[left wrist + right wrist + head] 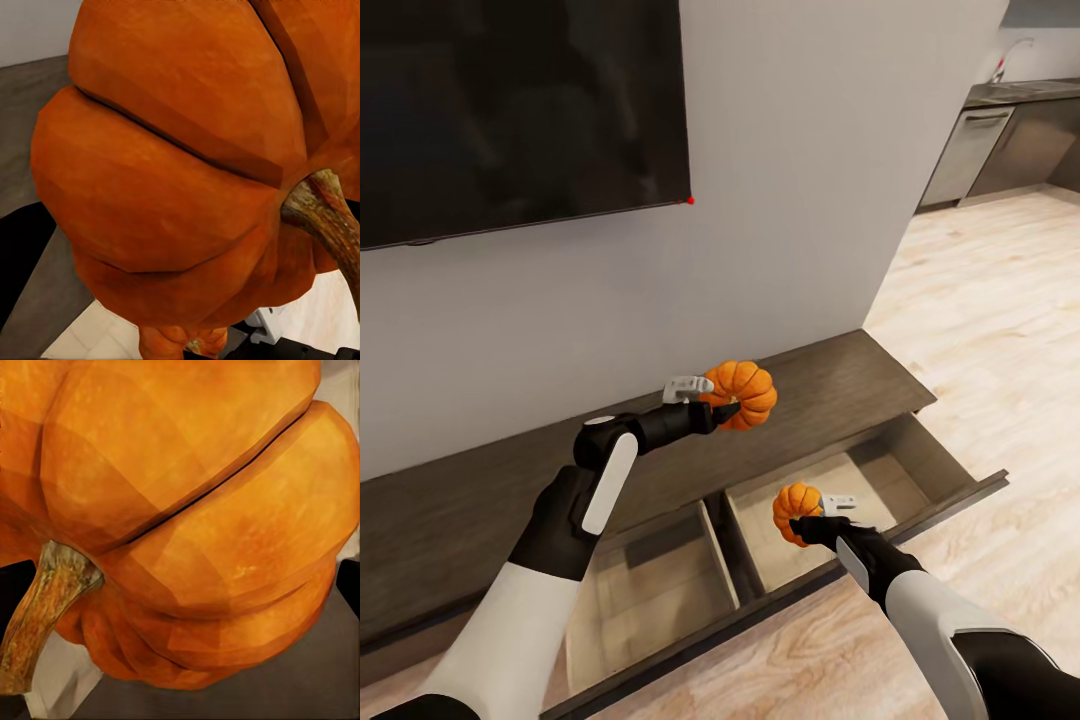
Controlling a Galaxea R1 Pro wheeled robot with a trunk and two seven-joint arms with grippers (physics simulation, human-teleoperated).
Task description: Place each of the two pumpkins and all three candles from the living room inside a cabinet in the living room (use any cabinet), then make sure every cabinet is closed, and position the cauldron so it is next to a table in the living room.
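My left gripper (720, 400) is shut on one bright-orange pumpkin (742, 392), held above the top of the long dark-brown cabinet (480, 490). This pumpkin (172, 172) fills the left wrist view, its stem (322, 210) towards the camera. My right gripper (812, 520) is shut on the second pumpkin (796, 508), which hangs over the right compartment of the open drawer (950, 500). In the right wrist view this pumpkin (195, 510) is very close. The candles, cauldron and table are out of view.
A black TV (510, 110) hangs on the white wall above the cabinet. The drawer has two pale-wood compartments split by a divider (715, 550). Light wood floor (990, 300) runs right towards a kitchen counter (1010, 95).
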